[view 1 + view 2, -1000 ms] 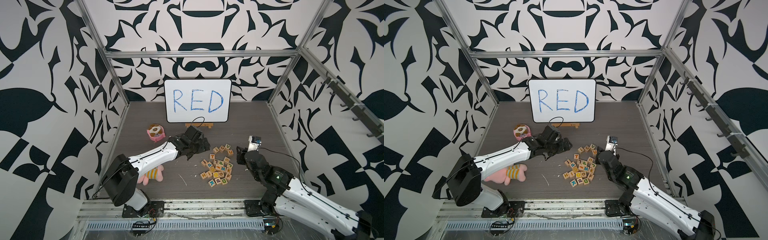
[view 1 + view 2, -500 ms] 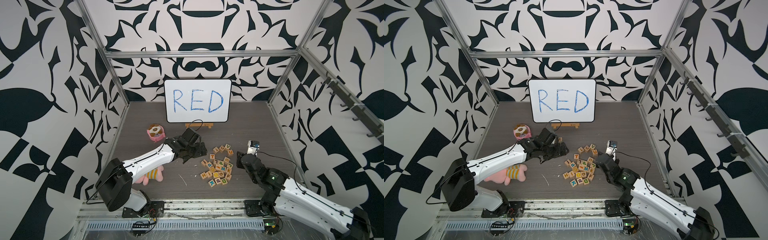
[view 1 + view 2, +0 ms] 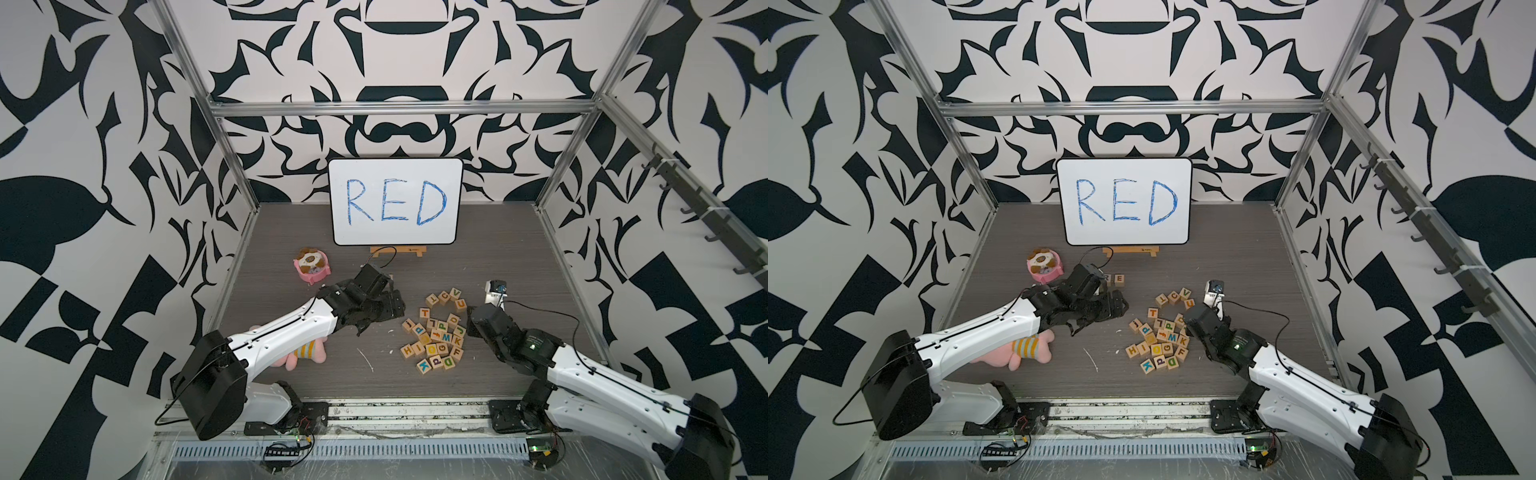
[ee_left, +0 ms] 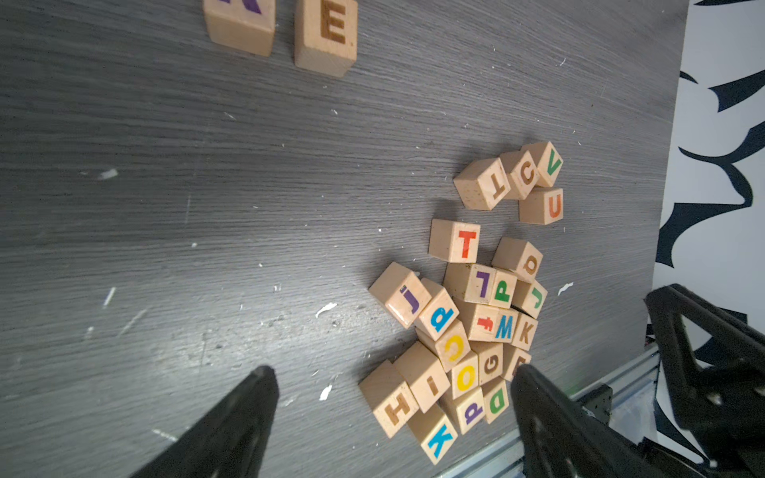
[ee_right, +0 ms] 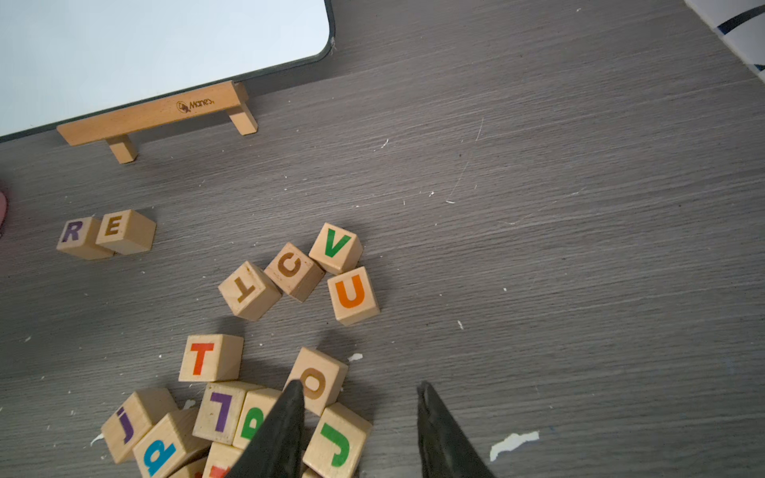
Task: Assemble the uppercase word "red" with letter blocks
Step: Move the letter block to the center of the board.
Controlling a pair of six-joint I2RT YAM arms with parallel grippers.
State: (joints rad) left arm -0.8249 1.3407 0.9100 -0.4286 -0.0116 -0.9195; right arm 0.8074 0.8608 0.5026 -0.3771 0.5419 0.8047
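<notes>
L gripper [image 4: 393, 372] low, arm [image 3: 286, 332] outstretched (jaws apart).

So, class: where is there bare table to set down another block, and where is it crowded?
Free: the strip beside the E block, bordered by the wooden stand and the V block; also the table between the U block and the side wall. Crowded: the pile.

The whiteboard [image 3: 395, 201] at the worktop's [image 3: 519, 249] back edge reads RED in blue. Its wooden stand [image 5: 153, 114] is stamped "Manes". The R block [image 5: 74, 234] and E block [image 5: 118, 227] sit side by side. The pile [image 3: 438, 332] shows T, C, V, U, O, L, P, J.
</notes>
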